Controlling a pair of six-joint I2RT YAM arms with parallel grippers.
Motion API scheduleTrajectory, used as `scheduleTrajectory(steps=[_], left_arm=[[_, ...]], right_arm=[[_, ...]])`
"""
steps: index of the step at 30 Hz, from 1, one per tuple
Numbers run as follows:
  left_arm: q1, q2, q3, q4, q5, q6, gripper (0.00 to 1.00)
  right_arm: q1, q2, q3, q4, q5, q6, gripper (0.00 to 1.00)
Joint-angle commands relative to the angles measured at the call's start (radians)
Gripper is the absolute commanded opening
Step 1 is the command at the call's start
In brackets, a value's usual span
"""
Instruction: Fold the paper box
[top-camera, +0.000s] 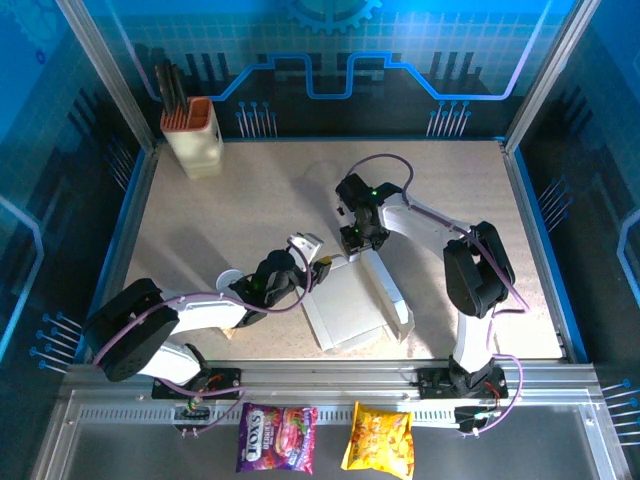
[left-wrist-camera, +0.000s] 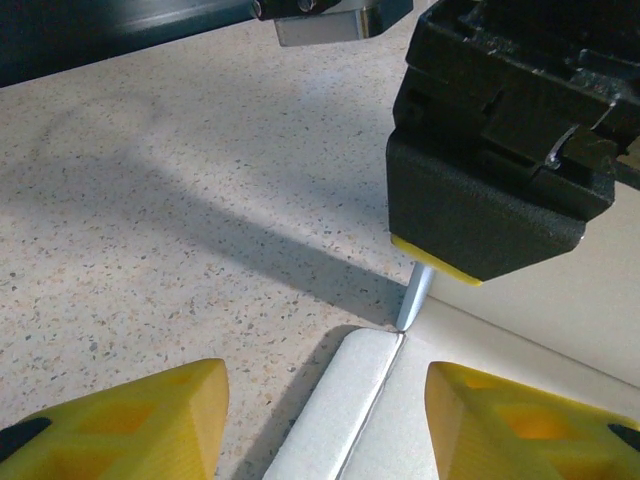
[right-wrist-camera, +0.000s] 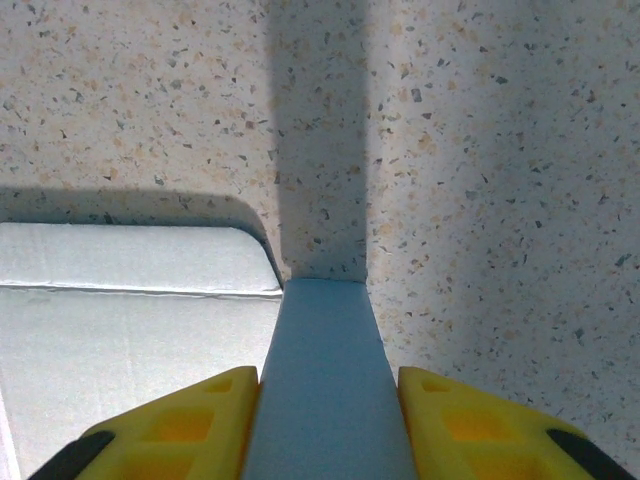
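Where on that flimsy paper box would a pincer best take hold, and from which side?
The flap standing upright at its far edge, from above, a finger on each face. The rest of the paper box lies mostly flat on the table. The right pincer grips there.

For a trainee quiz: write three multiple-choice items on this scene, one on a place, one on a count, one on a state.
1. Where does the cream holder stand on the table? A far left corner; B near right corner; C centre.
2. How many snack bags lie by the near rail? A one; B two; C four.
3. The right gripper is: A open over bare table; B holding a snack bag; C closed on a flap of the paper box.
Answers: A, the top view shows it far left; B, one purple, one yellow; C, the flap fills the gap between its fingers.
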Motion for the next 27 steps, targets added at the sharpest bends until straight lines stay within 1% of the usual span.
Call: scheduleTrajectory(steps=[1, 4, 7, 8, 9, 15, 17, 19, 22, 27], left_arm=[[0.013, -0.028, -0.019, 0.015, -0.022, -0.030, 0.56], [0.025, -0.050, -0.021, -0.003, -0.020, -0.046, 0.56], [0.052, -0.092, -0.015, -0.058, -0.018, -0.075, 0.56], [0.069, -0.112, -0.013, -0.093, -0.019, -0.096, 0.57], [0.085, -0.133, -0.010, -0.127, -0.016, -0.115, 0.57], [0.207, -0.295, 0.021, -0.361, 0.032, -0.222, 0.63], [0.259, -0.348, 0.043, -0.468, 0.044, -0.282, 0.64], [0.309, -0.394, 0.061, -0.566, 0.062, -0.332, 0.64], [0.362, -0.464, 0.062, -0.650, 0.078, -0.391, 0.64], [0.455, -0.532, 0.087, -0.807, 0.172, -0.490, 0.64]], right_arm=[[0.021, -0.008, 0.031, -0.016, 0.027, -0.049, 0.30], [0.031, -0.018, 0.045, -0.017, 0.031, -0.116, 0.30], [0.041, -0.038, 0.065, -0.020, 0.013, -0.241, 0.25], [0.046, -0.044, 0.075, -0.023, 0.021, -0.288, 0.24], [0.049, -0.047, 0.084, -0.028, 0.009, -0.340, 0.25], [0.056, -0.071, 0.110, -0.017, -0.120, -0.685, 0.25], [0.068, -0.072, 0.116, -0.001, -0.140, -0.789, 0.25], [0.075, -0.058, 0.147, -0.006, -0.169, -0.861, 0.25], [0.085, -0.005, 0.226, -0.055, -0.209, -0.944, 0.25], [0.129, 0.108, 0.360, -0.118, -0.168, -1.011, 0.24]])
